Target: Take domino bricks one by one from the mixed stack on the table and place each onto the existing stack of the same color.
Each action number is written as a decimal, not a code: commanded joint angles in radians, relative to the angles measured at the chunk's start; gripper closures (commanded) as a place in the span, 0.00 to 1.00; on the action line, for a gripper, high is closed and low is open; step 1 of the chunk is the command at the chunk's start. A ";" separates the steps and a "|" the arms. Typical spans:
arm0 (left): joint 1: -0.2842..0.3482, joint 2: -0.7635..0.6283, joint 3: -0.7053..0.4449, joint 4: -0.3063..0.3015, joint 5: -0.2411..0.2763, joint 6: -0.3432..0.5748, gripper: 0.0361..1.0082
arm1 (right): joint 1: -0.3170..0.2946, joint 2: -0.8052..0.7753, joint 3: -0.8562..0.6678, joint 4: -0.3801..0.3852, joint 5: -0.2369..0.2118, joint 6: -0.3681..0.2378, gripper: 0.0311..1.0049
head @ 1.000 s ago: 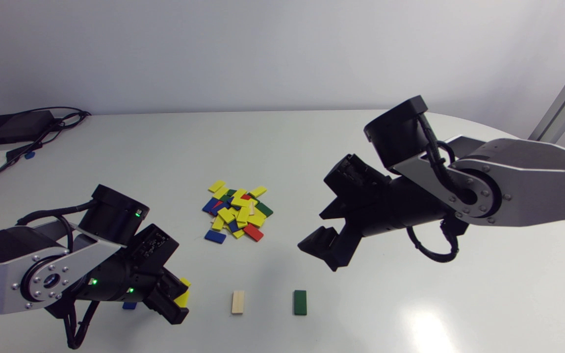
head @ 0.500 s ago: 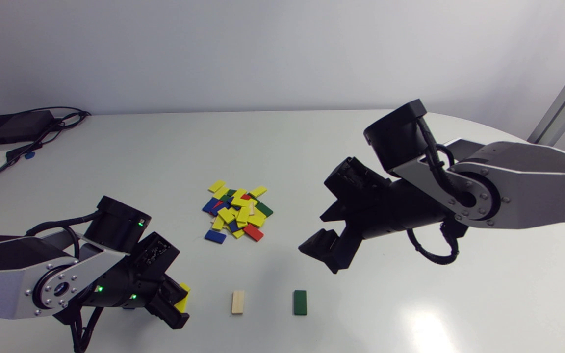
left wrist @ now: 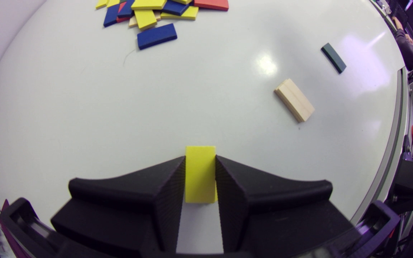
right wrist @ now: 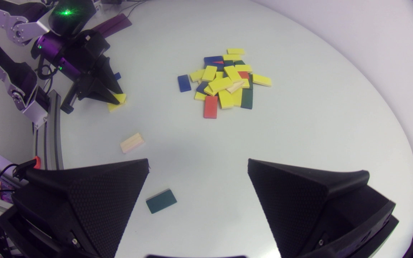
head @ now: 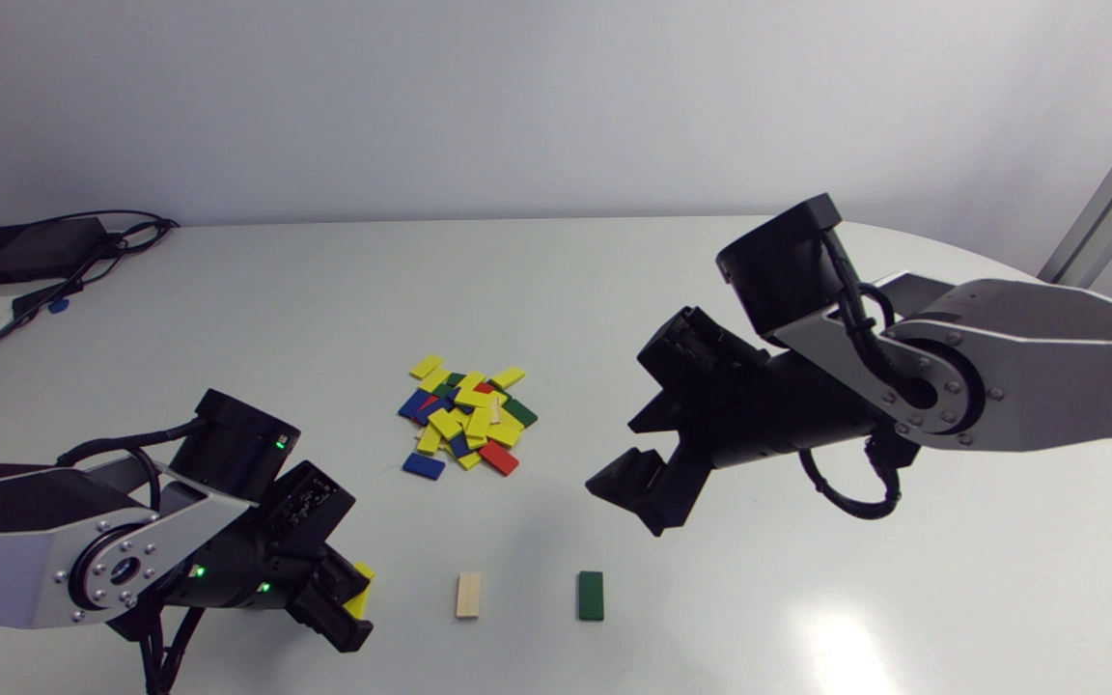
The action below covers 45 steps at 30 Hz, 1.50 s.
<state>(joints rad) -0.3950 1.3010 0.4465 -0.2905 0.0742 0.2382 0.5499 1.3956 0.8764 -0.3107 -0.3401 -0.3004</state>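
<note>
In the lower left of the head view, the left gripper [head: 355, 606] is clamped on one yellow brick [left wrist: 200, 168], with one finger on each long side. The brick is held low over the table [head: 556, 290]; I cannot tell if it touches the surface.

There are two arms and two grippers. The right gripper [head: 612, 456] hangs above the table right of the centre, with its two fingers wide apart and nothing between them.

In the centre lies one mixed pile [head: 467, 420] of domino bricks. Yellow ones are the most, with some blue, red and green ones and at least one wood-coloured one. They overlap, so an exact number I cannot give. One blue brick [head: 422, 466] lies flat and alone just beside the pile's lower left. One red brick [head: 498, 458] lies at its lower right edge.

Below the pile, near the lower edge, there are two separate places: one wood-coloured stack [head: 468, 594], which looks like two bricks, and to its right one green brick [head: 591, 595]. They lie well apart.

The table is pale grey and glossy, with a bright reflection [head: 836, 637] at the lower right. In the upper left corner of the table there is one black box [head: 25, 251] with cables.
</note>
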 commanded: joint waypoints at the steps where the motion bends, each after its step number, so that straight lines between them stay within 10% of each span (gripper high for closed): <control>1: -0.013 0.029 -0.028 0.002 0.006 0.007 0.99 | -0.005 0.011 -0.034 0.009 0.003 -0.017 0.04; 45: -0.039 0.049 -0.003 -0.010 -0.045 0.003 0.61 | -0.010 0.008 -0.042 0.015 0.001 -0.017 0.04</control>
<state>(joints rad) -0.4278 1.3346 0.4469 -0.2802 0.0433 0.2382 0.5434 1.3956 0.8608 -0.3065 -0.3401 -0.3008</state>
